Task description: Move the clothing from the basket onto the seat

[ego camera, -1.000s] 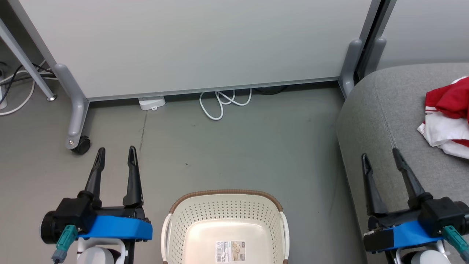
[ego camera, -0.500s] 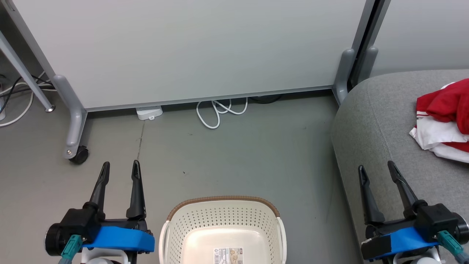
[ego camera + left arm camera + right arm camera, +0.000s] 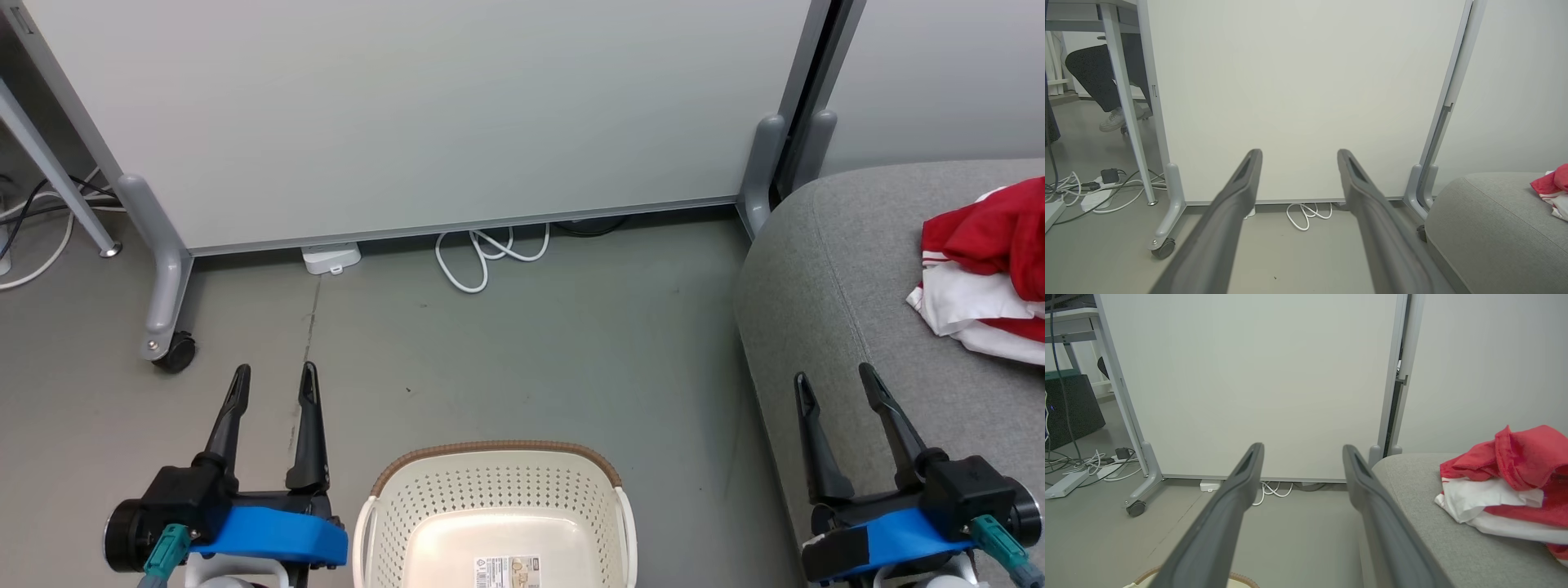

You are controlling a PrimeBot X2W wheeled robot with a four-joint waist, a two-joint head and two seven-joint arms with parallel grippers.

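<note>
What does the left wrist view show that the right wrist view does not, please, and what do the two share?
Left wrist view: a person's dark-clad leg and pale shoe at the upper left. Right wrist view: the basket, its brown rim at the bottom edge, and a dark box at the left. Both: the white panel, the coiled white cable, the grey seat and the red and white clothing lying on it.

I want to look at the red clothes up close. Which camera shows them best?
The right wrist view. There the clothing lies big and near on the seat, red folds over white. The head view cuts it off at its right edge, and the left wrist view catches just a small corner.
</note>
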